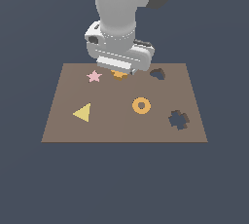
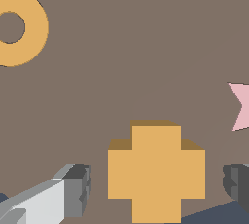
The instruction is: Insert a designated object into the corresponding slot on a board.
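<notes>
The designated object (image 2: 155,172), a chunky orange cross-shaped block, lies flat on the brown board (image 1: 121,125). In the exterior view only its edge (image 1: 119,75) shows under the hand, at the board's far middle. My gripper (image 2: 158,186) is open and low over it. One finger (image 2: 78,189) and the other finger (image 2: 238,181) stand on either side of the block, each with a gap of bare board. The slot (image 1: 178,120), a dark notched cross cutout, is near the board's front corner on the exterior view's right, well apart from the block.
On the board are an orange ring (image 1: 141,105), a yellow triangle (image 1: 82,113), a pink star (image 1: 94,76) and a smaller rounded dark cutout (image 1: 157,74). The ring (image 2: 14,27) and star (image 2: 240,106) also show in the wrist view. The arm rises above the board's far edge.
</notes>
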